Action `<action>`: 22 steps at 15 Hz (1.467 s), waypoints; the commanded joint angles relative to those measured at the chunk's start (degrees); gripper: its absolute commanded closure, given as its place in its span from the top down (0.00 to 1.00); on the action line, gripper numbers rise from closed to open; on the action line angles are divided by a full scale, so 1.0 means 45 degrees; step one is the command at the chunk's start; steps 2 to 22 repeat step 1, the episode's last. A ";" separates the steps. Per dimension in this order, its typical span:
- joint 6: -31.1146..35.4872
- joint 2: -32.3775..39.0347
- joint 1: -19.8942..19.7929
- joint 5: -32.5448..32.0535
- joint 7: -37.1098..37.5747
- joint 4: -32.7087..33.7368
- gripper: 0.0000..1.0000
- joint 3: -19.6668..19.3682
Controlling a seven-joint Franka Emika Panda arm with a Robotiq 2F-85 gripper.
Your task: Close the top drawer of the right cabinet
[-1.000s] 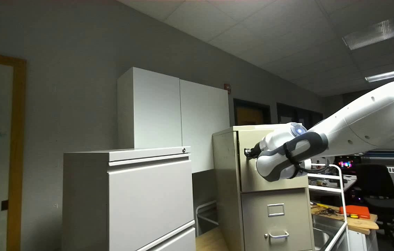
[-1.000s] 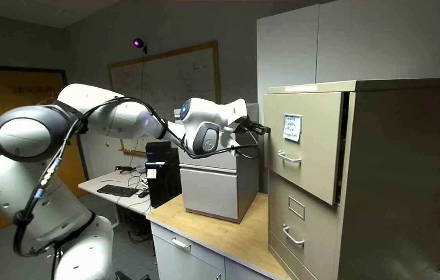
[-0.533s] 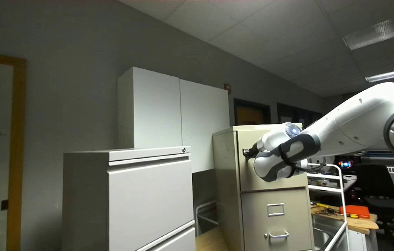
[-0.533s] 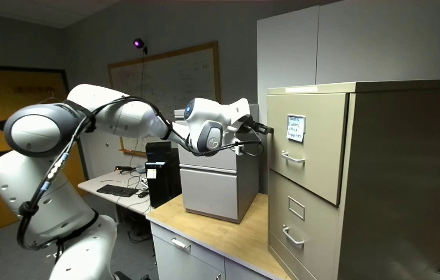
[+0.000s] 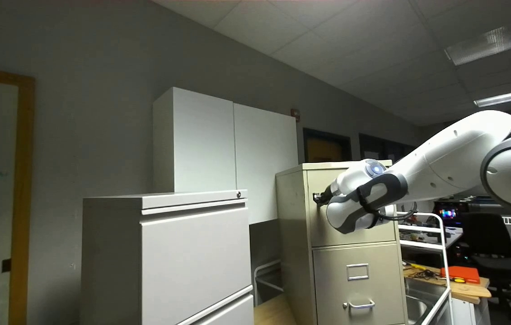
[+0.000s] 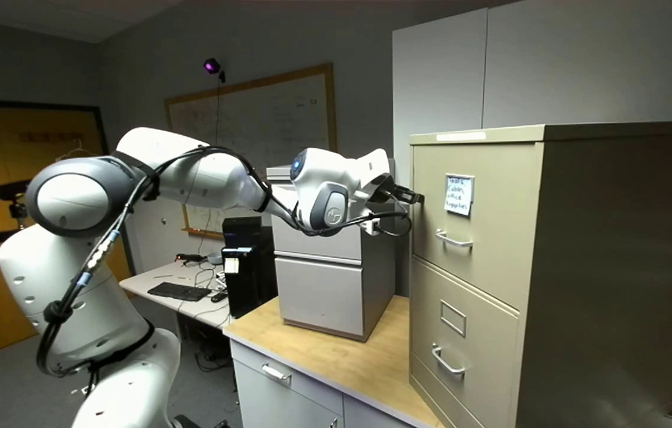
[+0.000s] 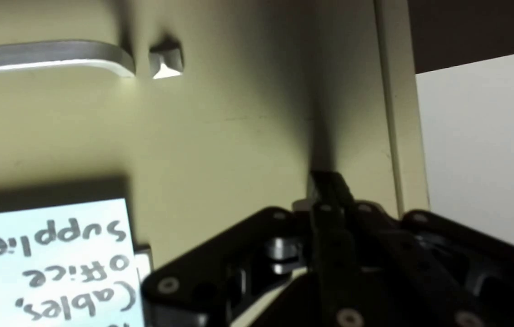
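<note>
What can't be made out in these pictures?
Cream-beige rectangular metal top drawer: contents hidden by its front in both exterior views.
Curved silver metal handle: one end cut by wrist view's left edge.
Wood-framed rectangular whiteboard: most writing too faint, both exterior views.

cream-beige top drawer (image 6: 493, 226), flush in the upright beige filing cabinet (image 6: 585, 267)

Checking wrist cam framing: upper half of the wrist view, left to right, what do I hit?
Drawer handle → small metal piece → cabinet frame → white surface
</note>
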 commanded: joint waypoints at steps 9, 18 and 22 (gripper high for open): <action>-0.0280 0.1676 -0.0324 -0.0322 -0.0183 0.1582 0.00 0.0380; -0.0280 0.1676 -0.0324 -0.0322 -0.0183 0.1582 0.00 0.0380; -0.0280 0.1676 -0.0324 -0.0322 -0.0183 0.1582 0.00 0.0380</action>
